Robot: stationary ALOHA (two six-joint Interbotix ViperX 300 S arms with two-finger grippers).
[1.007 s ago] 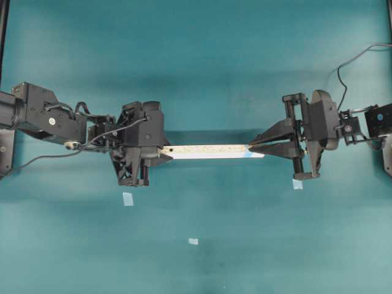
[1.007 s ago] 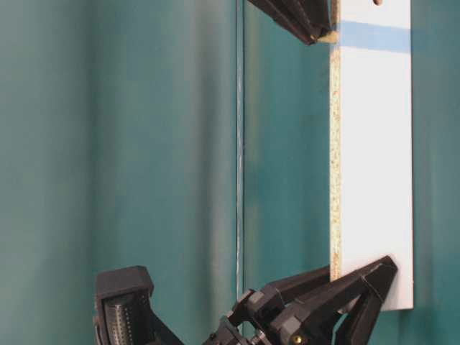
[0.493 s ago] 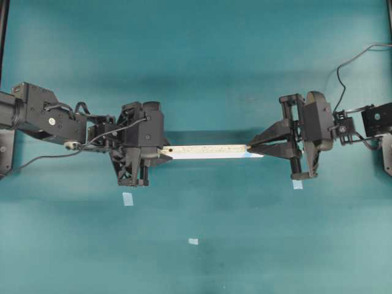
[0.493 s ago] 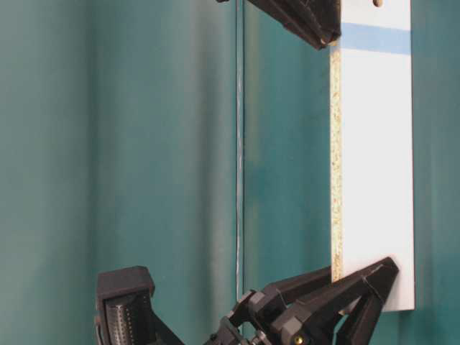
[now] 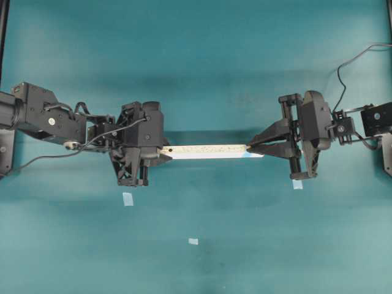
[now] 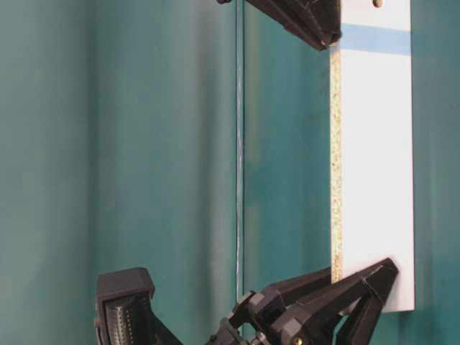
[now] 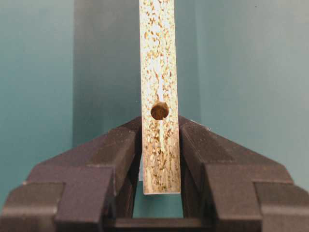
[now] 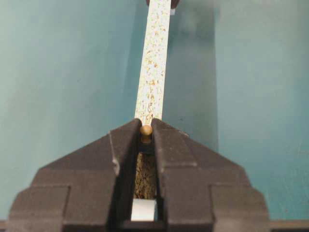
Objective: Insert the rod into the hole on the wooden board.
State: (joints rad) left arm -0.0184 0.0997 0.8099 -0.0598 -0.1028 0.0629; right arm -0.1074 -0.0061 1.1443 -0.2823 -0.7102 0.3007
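Observation:
The wooden board (image 5: 208,150) stands on the table between both grippers, its speckled edge facing up. My left gripper (image 5: 163,153) is shut on its unmarked end; in the left wrist view (image 7: 160,133) the jaws clamp the board (image 7: 158,58) just behind that end's hole (image 7: 160,110). My right gripper (image 5: 250,147) is shut on the rod (image 8: 146,130), a small cream dowel held upright on the board's speckled edge (image 8: 154,63) at the end with the blue mark (image 6: 374,39). The hole under the rod is hidden by the fingers.
Three small pale-blue tape squares lie on the teal table (image 5: 196,61): one (image 5: 127,198) in front of the left gripper, one (image 5: 193,241) near the middle front, one (image 5: 297,184) below the right gripper. Cables trail at the far right (image 5: 352,58).
My right gripper has shifted slightly left along the board. The cream rod tip that showed beside the board edge in the table-level view is now covered by the fingers. The left arm has not moved.

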